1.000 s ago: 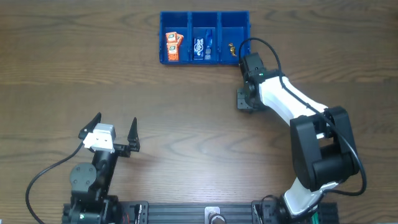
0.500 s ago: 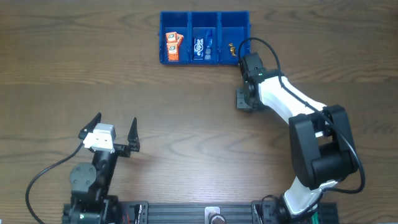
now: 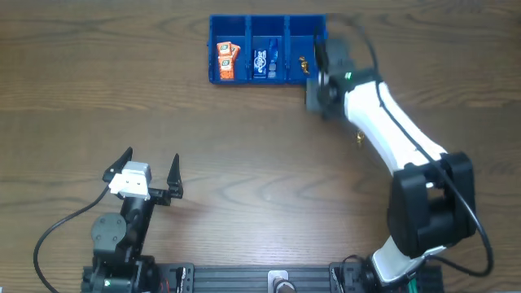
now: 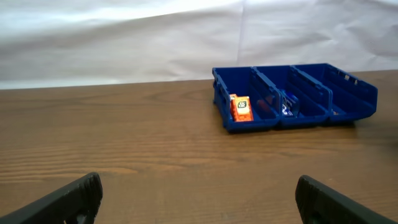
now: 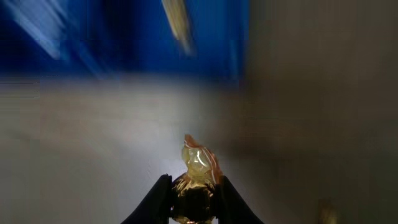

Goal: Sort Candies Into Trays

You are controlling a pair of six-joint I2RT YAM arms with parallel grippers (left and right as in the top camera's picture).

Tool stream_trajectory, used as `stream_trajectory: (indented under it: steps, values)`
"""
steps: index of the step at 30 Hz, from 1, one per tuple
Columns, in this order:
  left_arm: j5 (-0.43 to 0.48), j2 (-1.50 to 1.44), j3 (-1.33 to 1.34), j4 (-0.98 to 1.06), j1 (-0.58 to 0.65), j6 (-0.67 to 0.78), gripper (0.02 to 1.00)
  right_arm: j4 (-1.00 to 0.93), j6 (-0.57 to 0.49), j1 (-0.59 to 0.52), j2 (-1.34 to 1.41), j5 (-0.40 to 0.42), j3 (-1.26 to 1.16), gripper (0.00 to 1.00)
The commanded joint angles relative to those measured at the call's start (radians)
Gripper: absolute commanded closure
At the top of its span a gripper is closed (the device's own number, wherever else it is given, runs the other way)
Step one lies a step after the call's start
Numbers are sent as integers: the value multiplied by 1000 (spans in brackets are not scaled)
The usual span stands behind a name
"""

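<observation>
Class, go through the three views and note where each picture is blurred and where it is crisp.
Right wrist view: the blue tray and the table are smeared by motion blur, yet the gold-wrapped candy held by the right gripper is fairly crisp. Top view: that gripper is smeared, the left gripper crisp. Left wrist view: crisp throughout.

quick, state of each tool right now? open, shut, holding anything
Left tool: open, holding nothing.
Right tool: shut on a gold-wrapped candy.
</observation>
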Motion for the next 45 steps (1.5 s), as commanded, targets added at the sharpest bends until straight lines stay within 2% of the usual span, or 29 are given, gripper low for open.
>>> stream_trajectory:
  steps: [1, 5, 14, 20, 22, 24, 27, 34, 40, 45]
  values:
    - [18, -6, -18, -35, 2, 11, 20, 43, -25, 7, 38, 43, 240, 904]
    - [18, -6, -18, -35, 2, 11, 20, 78, -55, 9, 149, 97, 371, 906]
    - [18, -6, -18, -35, 2, 11, 20, 119, -83, 18, 301, 100, 403, 890]
    - [18, -6, -18, -35, 2, 11, 20, 113, -87, 23, 304, 100, 403, 717]
    - [18, -6, -18, -35, 2, 11, 20, 114, -87, 23, 304, 100, 403, 610]
    - [18, -6, -18, -35, 2, 11, 23, 114, -89, 23, 303, 100, 403, 454]
    - [18, -6, -18, -35, 2, 11, 20, 98, -90, 23, 282, 100, 403, 343]
    - [18, -6, -18, -35, 2, 11, 23, -7, -114, -3, 105, 100, 367, 312]
    - [18, -6, -18, -35, 2, 11, 23, -27, -117, -54, -143, 100, 74, 303]
    - [18, -6, -18, -35, 2, 11, 20, -18, -108, -112, -224, 95, -171, 299]
